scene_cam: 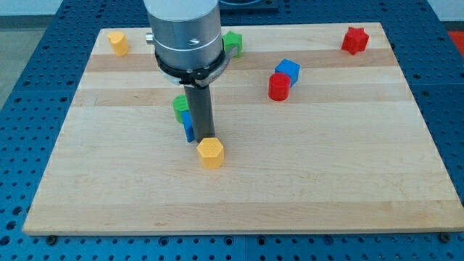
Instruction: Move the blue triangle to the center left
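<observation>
The blue triangle lies near the board's middle, mostly hidden behind my dark rod. My tip sits right against its right side. A green block touches the blue triangle from above. A yellow hexagon block lies just below and right of my tip, very close to it.
A yellow block is at the top left. A green block sits at the top, partly behind the arm. A blue cube and a red cylinder touch right of centre. A red star is at the top right.
</observation>
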`<control>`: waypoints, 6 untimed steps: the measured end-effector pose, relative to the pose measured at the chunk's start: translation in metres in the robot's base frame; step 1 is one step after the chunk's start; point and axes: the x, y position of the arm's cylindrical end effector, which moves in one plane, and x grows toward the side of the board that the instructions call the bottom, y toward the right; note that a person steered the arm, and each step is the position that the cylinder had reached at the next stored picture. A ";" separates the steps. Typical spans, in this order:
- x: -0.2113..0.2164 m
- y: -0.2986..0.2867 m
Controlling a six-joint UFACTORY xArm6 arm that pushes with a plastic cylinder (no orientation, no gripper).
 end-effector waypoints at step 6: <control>-0.002 -0.019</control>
